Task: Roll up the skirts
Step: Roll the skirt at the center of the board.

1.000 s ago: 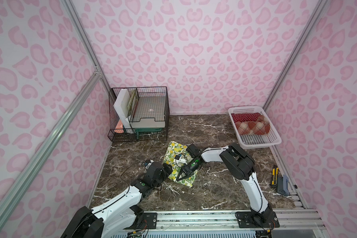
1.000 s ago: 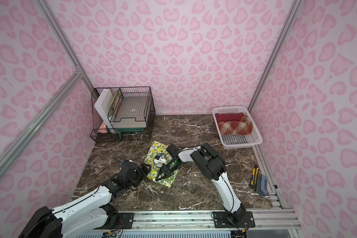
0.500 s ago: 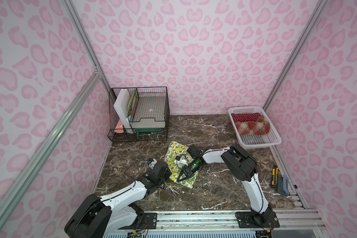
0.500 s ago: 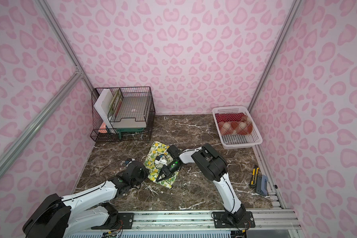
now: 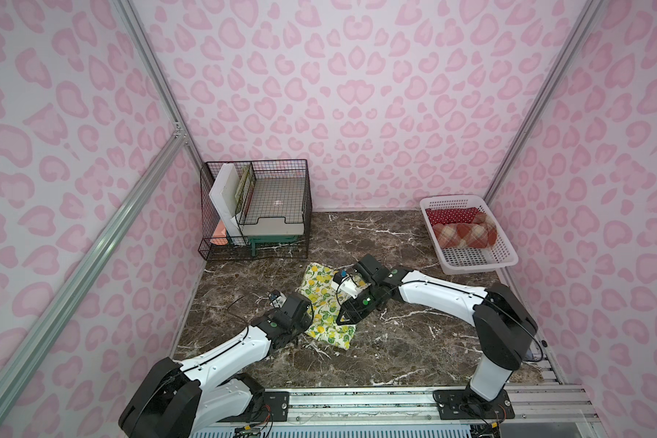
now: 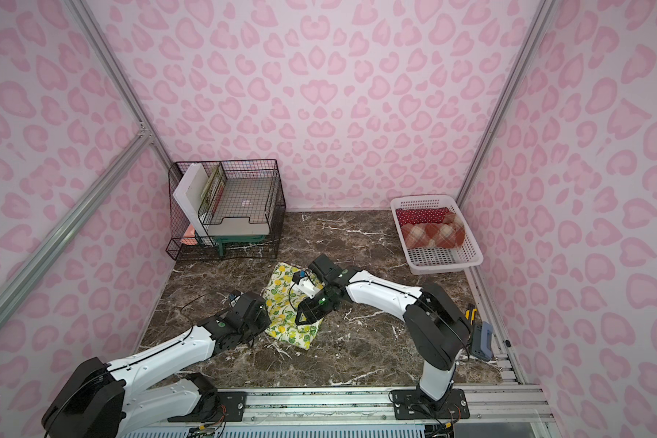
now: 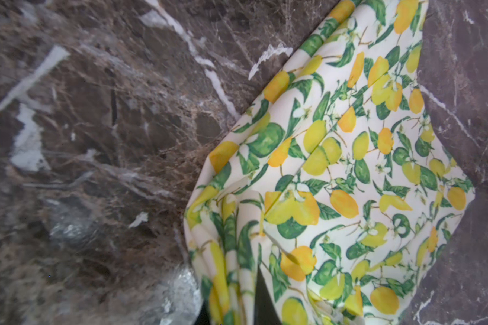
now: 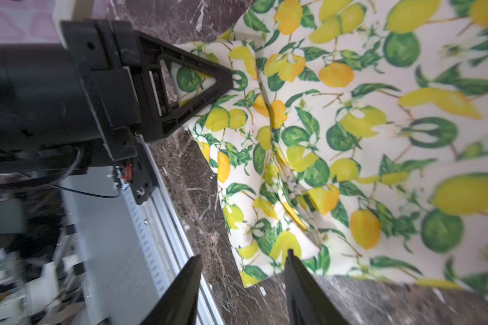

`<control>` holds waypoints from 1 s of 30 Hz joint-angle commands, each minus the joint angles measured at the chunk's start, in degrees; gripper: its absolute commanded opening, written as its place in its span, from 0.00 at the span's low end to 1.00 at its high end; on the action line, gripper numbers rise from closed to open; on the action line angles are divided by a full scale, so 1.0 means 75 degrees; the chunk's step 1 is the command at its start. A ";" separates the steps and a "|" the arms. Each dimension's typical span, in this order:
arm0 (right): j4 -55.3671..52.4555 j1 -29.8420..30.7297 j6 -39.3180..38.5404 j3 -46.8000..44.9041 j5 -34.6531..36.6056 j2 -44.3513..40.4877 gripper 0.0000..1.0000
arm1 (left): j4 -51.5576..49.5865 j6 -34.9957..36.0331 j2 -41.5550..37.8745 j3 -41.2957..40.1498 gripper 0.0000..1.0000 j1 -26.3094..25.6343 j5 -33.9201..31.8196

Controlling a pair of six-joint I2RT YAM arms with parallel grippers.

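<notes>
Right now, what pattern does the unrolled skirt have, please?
Yellow lemons, green leaves on cream skirt; left wrist view.

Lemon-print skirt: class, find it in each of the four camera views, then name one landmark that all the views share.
Top view: lemon-print skirt lies mid-table, just below the picture's centre.
Top view: lemon-print skirt lies mid-table, below and left of centre.
Left wrist view: lemon-print skirt fills about half the picture, close up.
Right wrist view: lemon-print skirt fills over half the picture.
Shared landmark: the dark marble tabletop under the skirt.
</notes>
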 commanded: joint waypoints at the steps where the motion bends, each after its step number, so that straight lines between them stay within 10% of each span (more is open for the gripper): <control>1: -0.0500 0.0844 0.0216 -0.0103 0.2676 -0.0394 0.42 | -0.0728 0.0261 -0.0049 0.0102 0.00 0.0004 -0.0033; 6: 0.1072 0.2335 -0.0083 -0.0686 0.3578 -0.0686 0.26 | -0.0803 0.0269 -0.0050 0.0061 0.00 0.0004 0.0127; 13: 0.2048 0.2661 -0.0879 -0.0939 0.3890 -0.0063 0.58 | -0.0955 0.0190 -0.0186 0.0043 0.00 0.0004 0.0149; 30: 0.2693 0.3084 -0.0661 -0.1437 0.6308 0.1279 0.55 | -0.0874 0.0055 -0.0785 -0.0101 0.00 0.0033 0.0515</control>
